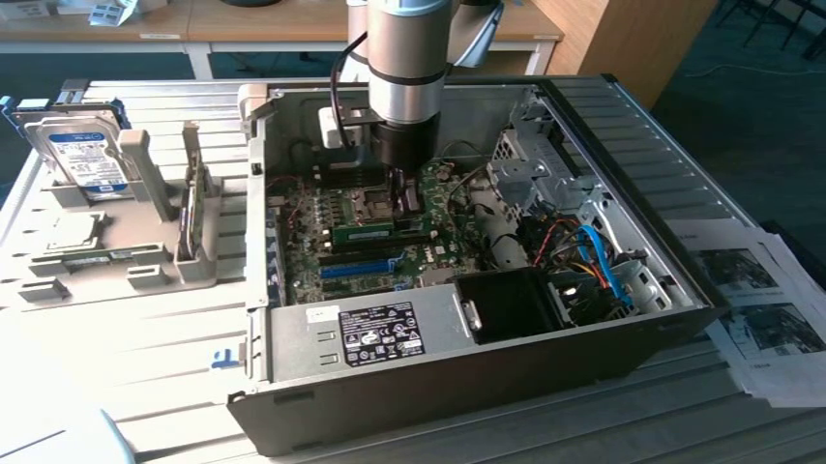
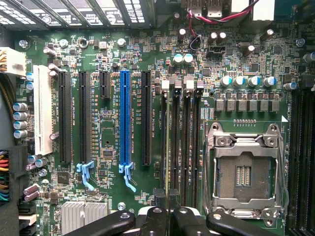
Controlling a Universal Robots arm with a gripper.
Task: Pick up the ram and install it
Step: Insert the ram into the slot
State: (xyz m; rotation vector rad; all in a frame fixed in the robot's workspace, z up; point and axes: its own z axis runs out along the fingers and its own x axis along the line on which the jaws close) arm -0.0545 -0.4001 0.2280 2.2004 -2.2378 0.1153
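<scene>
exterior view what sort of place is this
Likely a robotics lab or computer-assembly workshop: an open grey metal computer case sits on a slatted table, a silver hard drive stands in a grey plastic fixture, and wooden desks stand behind.

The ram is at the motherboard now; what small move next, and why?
Probably ease straight down a little. The gripper looks shut on the ram, which lines up with the black memory slots beside the empty processor socket; I cannot tell it is seated yet.
</scene>
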